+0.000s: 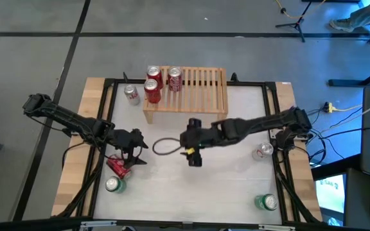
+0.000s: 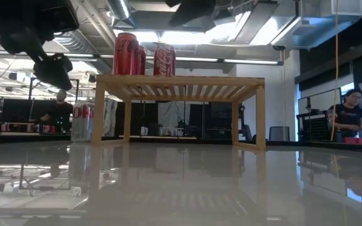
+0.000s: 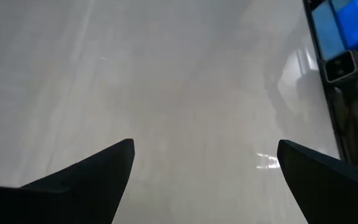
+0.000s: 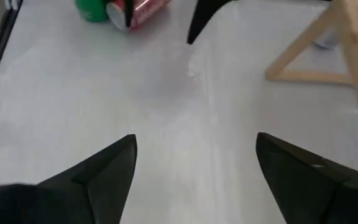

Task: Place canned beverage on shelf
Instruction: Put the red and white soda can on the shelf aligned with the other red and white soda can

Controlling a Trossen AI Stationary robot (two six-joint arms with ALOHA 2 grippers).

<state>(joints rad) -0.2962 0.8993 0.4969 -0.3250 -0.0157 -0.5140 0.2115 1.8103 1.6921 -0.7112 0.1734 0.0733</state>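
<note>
Wooden shelf (image 1: 194, 86) holds three red cans (image 1: 162, 80) at one end.

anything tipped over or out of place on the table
Yes. One red can lies on its side near the left edge, under the open left claw, beside an upright green can. Every other can stands upright, three of them on the shelf. No spills visible.

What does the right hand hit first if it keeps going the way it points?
Probably the bare table. The right hand, empty and open, aims down at it; farther along lie a tipped red can and green can.
</note>
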